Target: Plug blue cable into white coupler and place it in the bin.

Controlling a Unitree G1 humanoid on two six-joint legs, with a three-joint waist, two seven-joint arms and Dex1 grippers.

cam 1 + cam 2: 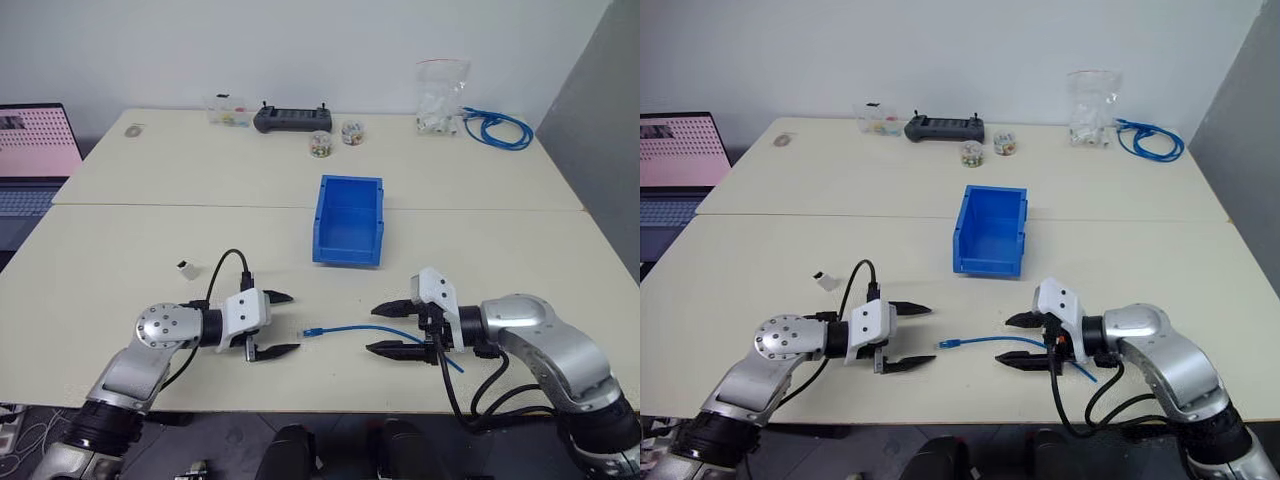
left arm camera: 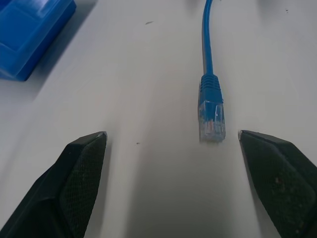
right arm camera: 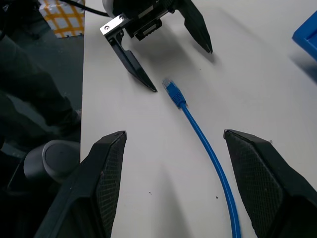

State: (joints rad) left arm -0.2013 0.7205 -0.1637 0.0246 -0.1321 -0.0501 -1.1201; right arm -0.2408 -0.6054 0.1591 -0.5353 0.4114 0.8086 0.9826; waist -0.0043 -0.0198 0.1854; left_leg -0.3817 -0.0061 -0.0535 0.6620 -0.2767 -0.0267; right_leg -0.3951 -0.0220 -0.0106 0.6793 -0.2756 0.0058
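Blue cable (image 1: pixel 365 328) flat on the table (image 1: pixel 150 230), between the two grippers, plug tip toward the left gripper (image 1: pixel 284 323). Left gripper gaping wide, holding nothing, plug just ahead of its fingertips. Right gripper (image 1: pixel 389 328) likewise spread and empty, straddling the strand without touching it. White coupler (image 1: pixel 187 267) apart, beyond the left arm. Bin (image 1: pixel 348 220) at mid-table, behind the cable.

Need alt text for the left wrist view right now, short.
The blue cable lies on the pale table, its plug tip just ahead of the open left gripper, nearer one finger. A corner of the bin sits off to one side.
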